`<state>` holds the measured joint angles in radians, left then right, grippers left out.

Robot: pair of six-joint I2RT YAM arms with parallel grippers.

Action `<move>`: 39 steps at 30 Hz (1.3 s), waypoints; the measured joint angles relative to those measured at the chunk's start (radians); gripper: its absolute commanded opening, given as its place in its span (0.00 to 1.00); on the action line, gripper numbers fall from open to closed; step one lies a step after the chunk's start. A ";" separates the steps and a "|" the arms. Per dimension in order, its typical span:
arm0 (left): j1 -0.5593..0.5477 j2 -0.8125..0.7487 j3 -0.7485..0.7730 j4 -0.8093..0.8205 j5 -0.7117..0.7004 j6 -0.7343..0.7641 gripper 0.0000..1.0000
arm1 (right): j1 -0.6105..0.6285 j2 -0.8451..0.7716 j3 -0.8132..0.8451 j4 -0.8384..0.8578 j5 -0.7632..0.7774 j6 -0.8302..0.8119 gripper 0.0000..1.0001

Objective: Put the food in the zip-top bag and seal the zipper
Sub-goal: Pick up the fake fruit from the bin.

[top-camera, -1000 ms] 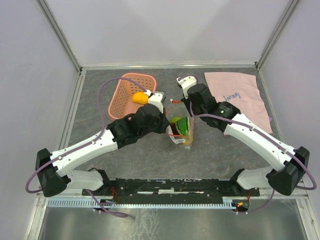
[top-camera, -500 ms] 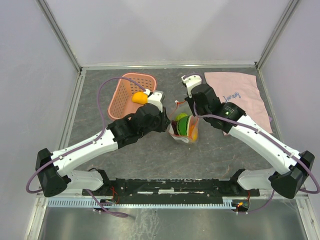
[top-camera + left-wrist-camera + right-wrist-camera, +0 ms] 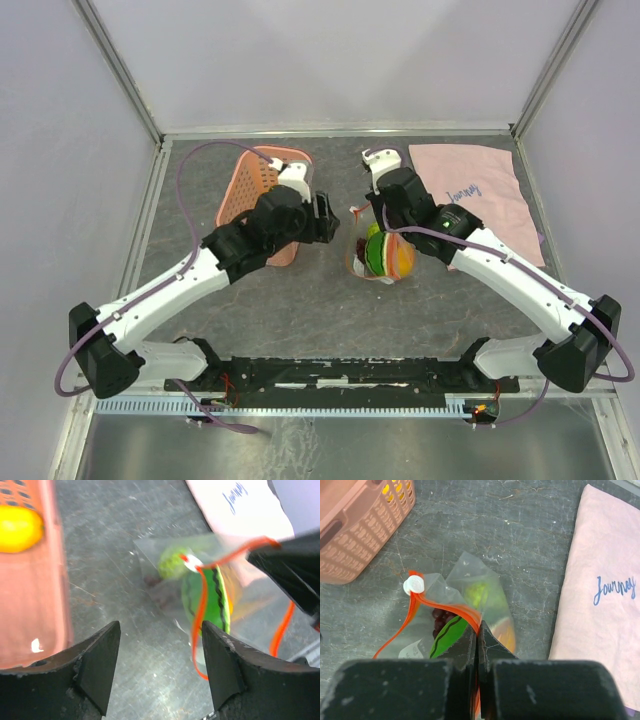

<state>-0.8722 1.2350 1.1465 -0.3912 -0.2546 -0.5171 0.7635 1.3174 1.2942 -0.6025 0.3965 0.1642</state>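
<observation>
The zip-top bag lies mid-table, clear and crinkled, with food inside: a green striped slice, a dark grape bunch, a green round piece and an orange fruit. My right gripper is shut on the red-orange zipper, a little way from its white slider. To the bag's left my left gripper stands open over bare table, holding nothing; the zipper hangs just inside its right finger. One yellow fruit sits in the pink basket.
The pink slotted basket stands at the back left, partly under my left arm. A pink cloth with script writing lies at the back right. Grey walls and a metal rim bound the table.
My left gripper has opened, let go of the bag and drawn back left toward the basket. My right gripper keeps its grip on the zipper; the bag has shifted slightly right.
</observation>
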 measured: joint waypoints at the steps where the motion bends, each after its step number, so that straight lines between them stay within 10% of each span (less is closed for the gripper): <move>1: 0.032 0.000 0.008 -0.004 0.005 0.002 0.76 | 0.000 0.000 0.000 0.003 0.000 0.000 0.01; 17: 0.446 0.160 0.118 -0.109 0.105 0.050 0.87 | 0.000 0.000 0.000 0.018 -0.021 -0.001 0.01; 30: 0.480 0.440 0.154 -0.004 0.049 -0.078 0.88 | 0.000 -0.007 -0.047 0.067 -0.053 0.008 0.01; 39: 0.493 0.623 0.307 0.004 0.052 0.145 0.91 | 0.000 -0.008 -0.061 0.076 -0.054 0.007 0.01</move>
<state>-0.3790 1.8576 1.4532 -0.3874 -0.2028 -0.3717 0.7635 1.3094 1.2335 -0.5270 0.3428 0.1711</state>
